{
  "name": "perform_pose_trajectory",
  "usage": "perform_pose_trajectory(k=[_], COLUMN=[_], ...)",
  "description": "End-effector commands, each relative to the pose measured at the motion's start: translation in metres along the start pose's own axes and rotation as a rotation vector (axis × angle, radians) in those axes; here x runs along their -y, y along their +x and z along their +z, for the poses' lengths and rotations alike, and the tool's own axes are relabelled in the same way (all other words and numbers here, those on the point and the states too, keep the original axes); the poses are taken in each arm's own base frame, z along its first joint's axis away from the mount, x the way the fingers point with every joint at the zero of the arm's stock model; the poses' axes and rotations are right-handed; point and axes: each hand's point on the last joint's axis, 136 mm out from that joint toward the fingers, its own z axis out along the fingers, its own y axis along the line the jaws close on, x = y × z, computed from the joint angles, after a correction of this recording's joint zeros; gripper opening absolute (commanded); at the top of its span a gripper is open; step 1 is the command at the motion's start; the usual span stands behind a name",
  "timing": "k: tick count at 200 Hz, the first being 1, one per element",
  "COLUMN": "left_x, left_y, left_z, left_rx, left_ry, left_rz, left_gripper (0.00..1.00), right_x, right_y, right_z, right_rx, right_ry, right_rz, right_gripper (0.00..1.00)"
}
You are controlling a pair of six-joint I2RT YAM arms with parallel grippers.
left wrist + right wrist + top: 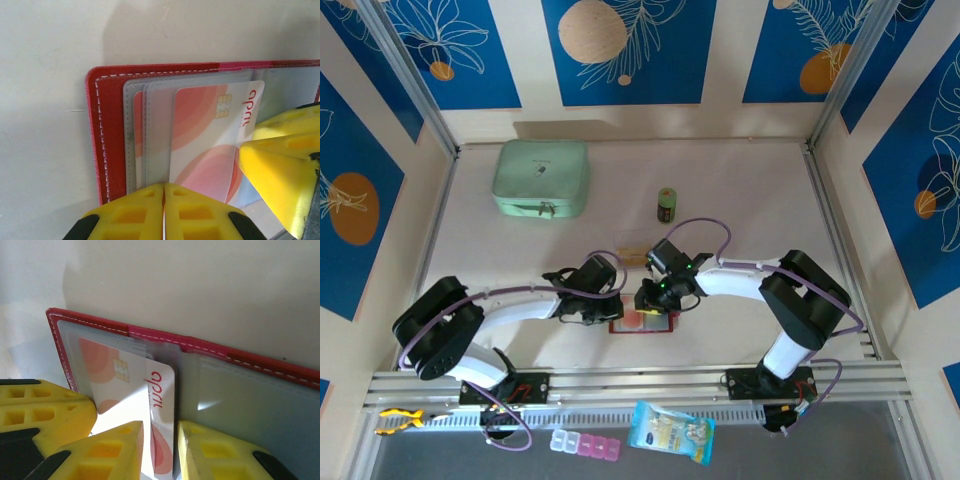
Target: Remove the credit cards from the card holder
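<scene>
The dark-red card holder (pixel 642 323) lies open on the table between the two grippers, its clear sleeves up (pixel 105 140) (pixel 260 365). A white credit card (pixel 210 130) (pixel 162 390) with pink-red markings and a chip sticks partway out of a sleeve. My left gripper (pixel 164 187) (pixel 608 300) is shut, its tips together on the near edge of the sleeves. My right gripper (pixel 160 440) (pixel 655 298) is slightly open, and the card's free end lies in the gap between its fingers (pixel 285 155).
A mint-green zip case (pixel 541 178) stands at the back left and a small green cylinder (pixel 666 203) at the back middle. A tan flat piece (pixel 633 255) lies just behind the grippers. A blue packet (pixel 670 432) and a pill box (pixel 584 445) lie below the front rail.
</scene>
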Motion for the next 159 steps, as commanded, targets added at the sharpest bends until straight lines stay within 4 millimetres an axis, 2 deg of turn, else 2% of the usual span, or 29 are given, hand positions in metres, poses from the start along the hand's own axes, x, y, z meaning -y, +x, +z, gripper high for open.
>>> perform_pose_trajectory(k=[1, 43, 78, 159], left_x=[-0.017, -0.017, -0.017, -0.016], left_y=[0.01, 0.01, 0.01, 0.009], left_z=[0.005, 0.004, 0.005, 0.006], left_rx=[-0.045, -0.047, -0.048, -0.051], left_ry=[-0.066, -0.069, -0.073, -0.075], left_rz=[0.004, 0.003, 0.002, 0.003], left_gripper=[0.08, 0.08, 0.08, 0.08], right_x=[0.01, -0.005, -0.016, -0.014], right_y=[0.01, 0.011, 0.009, 0.01], right_z=[0.002, 0.001, -0.005, -0.006], right_rx=[-0.031, -0.032, -0.019, -0.026], right_ry=[0.015, -0.091, -0.178, -0.217], right_rz=[0.03, 0.029, 0.02, 0.036], right_gripper=[0.24, 0.18, 0.16, 0.13])
